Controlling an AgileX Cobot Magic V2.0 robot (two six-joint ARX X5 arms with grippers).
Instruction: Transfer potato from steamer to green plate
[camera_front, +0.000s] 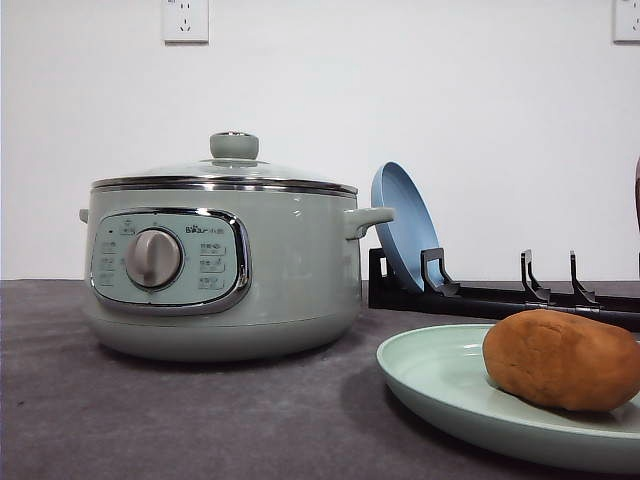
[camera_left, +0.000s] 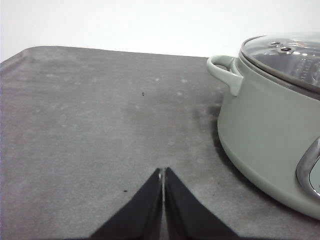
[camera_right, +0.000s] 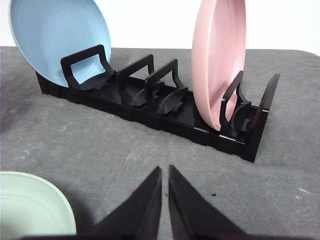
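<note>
The orange-brown potato (camera_front: 562, 359) lies on the pale green plate (camera_front: 440, 385) at the front right of the table. The sage-green steamer (camera_front: 225, 270) stands at the left with its glass lid (camera_front: 232, 165) on; its side and handle also appear in the left wrist view (camera_left: 265, 130). My left gripper (camera_left: 163, 182) is shut with nothing in it, low over the bare grey table beside the steamer. My right gripper (camera_right: 165, 177) is shut and empty, near the table between the green plate's rim (camera_right: 30, 200) and the black rack.
A black dish rack (camera_right: 165, 112) stands behind the green plate, holding an upright blue plate (camera_right: 57, 37) and an upright pink plate (camera_right: 217, 57). The blue plate (camera_front: 405, 235) leans close to the steamer's right handle. A grey mat covers the table (camera_left: 90, 125).
</note>
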